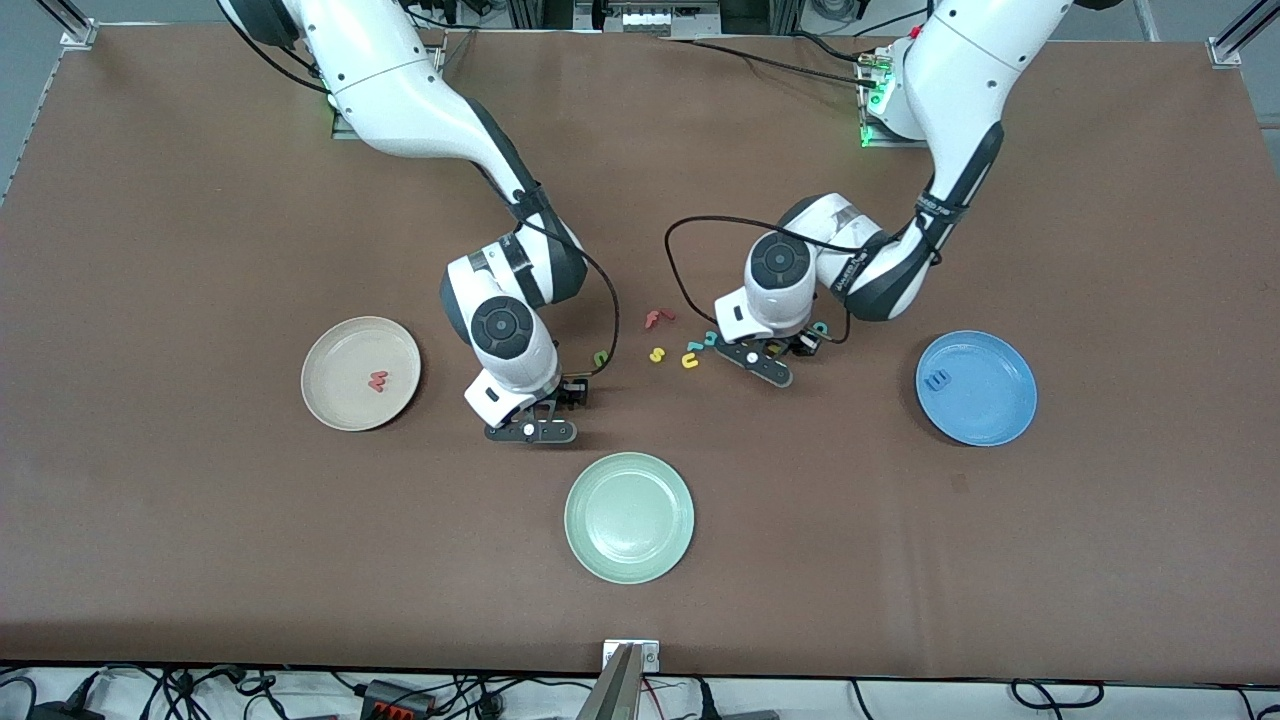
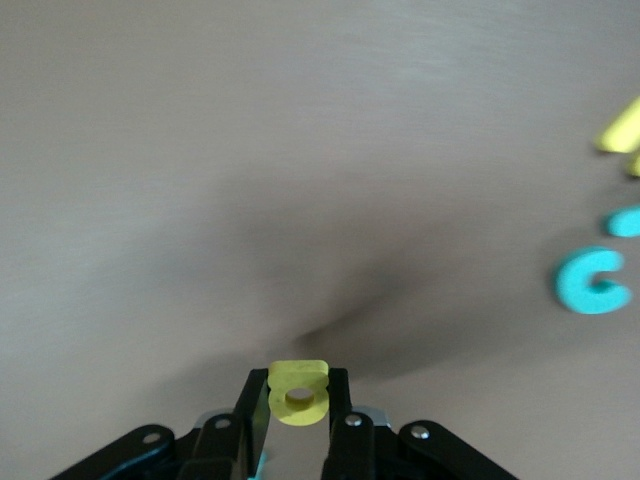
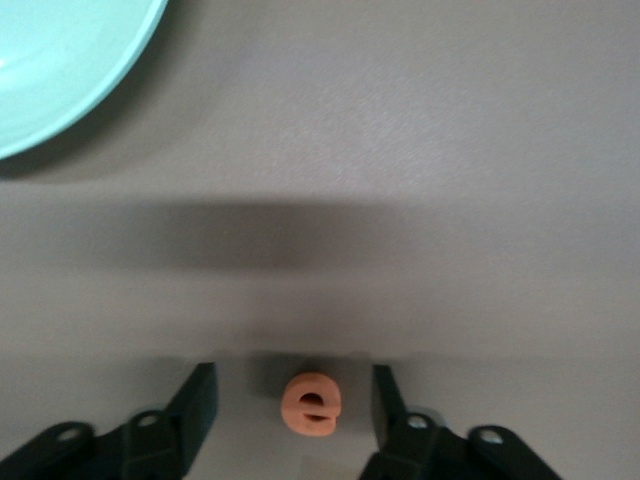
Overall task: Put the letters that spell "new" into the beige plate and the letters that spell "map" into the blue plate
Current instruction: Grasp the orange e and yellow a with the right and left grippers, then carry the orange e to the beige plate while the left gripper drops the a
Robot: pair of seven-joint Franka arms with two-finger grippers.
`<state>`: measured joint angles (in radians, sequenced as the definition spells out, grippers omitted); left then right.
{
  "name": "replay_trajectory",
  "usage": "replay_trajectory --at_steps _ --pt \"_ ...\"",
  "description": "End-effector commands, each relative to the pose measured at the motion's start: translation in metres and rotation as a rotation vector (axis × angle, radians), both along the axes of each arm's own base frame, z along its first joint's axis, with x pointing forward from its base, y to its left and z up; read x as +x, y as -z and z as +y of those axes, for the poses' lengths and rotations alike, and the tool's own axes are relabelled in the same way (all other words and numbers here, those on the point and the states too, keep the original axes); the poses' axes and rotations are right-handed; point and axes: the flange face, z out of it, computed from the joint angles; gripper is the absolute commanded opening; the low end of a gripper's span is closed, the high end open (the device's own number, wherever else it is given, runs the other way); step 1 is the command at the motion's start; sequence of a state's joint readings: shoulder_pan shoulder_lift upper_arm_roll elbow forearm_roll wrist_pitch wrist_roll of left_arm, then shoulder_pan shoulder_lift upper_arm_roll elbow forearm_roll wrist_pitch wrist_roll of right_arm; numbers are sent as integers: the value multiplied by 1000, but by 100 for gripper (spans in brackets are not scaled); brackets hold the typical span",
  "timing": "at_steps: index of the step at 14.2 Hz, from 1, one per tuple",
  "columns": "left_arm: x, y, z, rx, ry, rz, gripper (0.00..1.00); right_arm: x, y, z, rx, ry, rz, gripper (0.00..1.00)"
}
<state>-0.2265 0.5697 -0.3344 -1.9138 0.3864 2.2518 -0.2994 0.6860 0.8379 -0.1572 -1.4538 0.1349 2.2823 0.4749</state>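
Right now the left gripper (image 2: 298, 400) pinches the yellow "a" (image 2: 299, 393) between its fingers, while the right gripper (image 3: 296, 400) fingers stand apart around the orange "e" (image 3: 311, 403) on the surface (image 3: 400, 150).

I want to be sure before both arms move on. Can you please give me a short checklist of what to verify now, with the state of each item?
1. Left gripper shut on the yellow "a": ok.
2. Orange "e" lies between the fingers of the right gripper: ok.
3. Right gripper closed on the "e": not ok, gaps show on both sides.
4. Blue plate holds the blue "m", with room for the "a": ok.
5. Beige plate holds the pinkish-red "w", with room for the "e": ok.
6. Dark green "n" beside the right gripper, safe from being knocked: cannot tell.
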Motion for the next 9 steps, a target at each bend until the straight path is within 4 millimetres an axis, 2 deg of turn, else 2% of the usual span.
replay_trajectory --at_steps 1,2,3,4,6,8,9 --pt "19 -38 19 62 -16 0 3 -4 4 6 -2 27 10 63" --pt "26 -47 25 75 -9 15 3 -5 6 6 -4 43 12 63" --pt "39 -55 46 86 -14 43 3 -5 7 6 -5 46 12 60" --pt "57 -64 81 73 -47 67 4 -5 9 5 -7 46 14 60" --pt "75 -64 139 19 -75 116 4 -6 13 2 -15 47 21 60" --pt "83 -61 192 6 -88 141 4 -7 18 -3 -22 51 30 60" --pt "88 -60 227 0 -132 147 5 -8 20 -3 -25 51 33 60"
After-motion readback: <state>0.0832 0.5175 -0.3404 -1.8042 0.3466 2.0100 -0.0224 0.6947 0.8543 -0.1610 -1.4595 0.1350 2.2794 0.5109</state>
